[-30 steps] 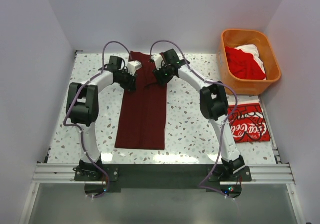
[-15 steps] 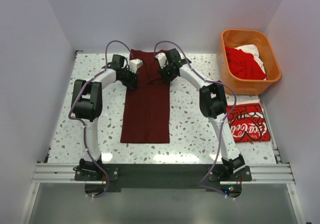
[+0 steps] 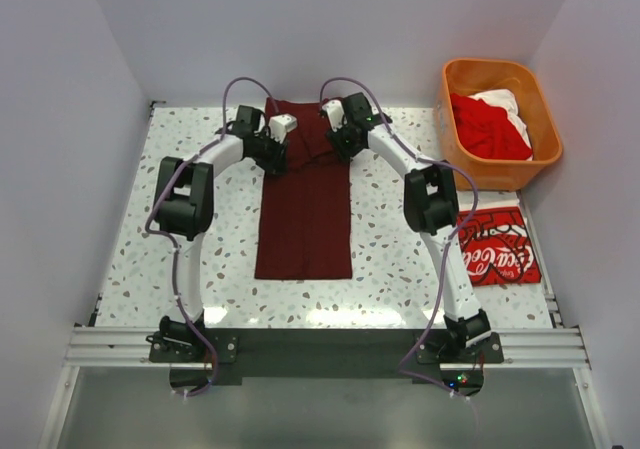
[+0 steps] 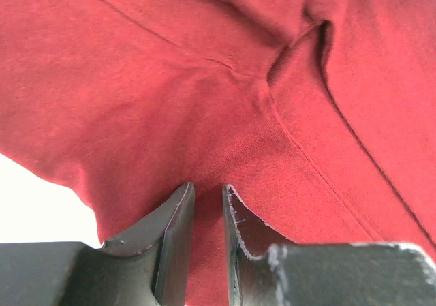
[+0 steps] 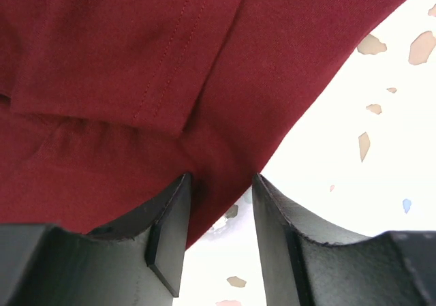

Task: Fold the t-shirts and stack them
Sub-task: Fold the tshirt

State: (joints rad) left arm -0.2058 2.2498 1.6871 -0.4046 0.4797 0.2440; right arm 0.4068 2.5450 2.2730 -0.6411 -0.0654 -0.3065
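**Maroon Shirt Pushed at Its Far End**

The left fingers stood nearly together, resting on the maroon t-shirt, a long folded strip lying mid-way across the surface (its near end free). The right fingers stood apart at its other edge. Farther right lay a folded Coca-Cola t-shirt, and behind it an orange basket held red and white shirts.

Setting: robot lab test cell. Plain white panel walls enclose a speckled terrazzo-pattern tabletop. Black-and-white left arm and right arm are bolted to a silver aluminium rail.
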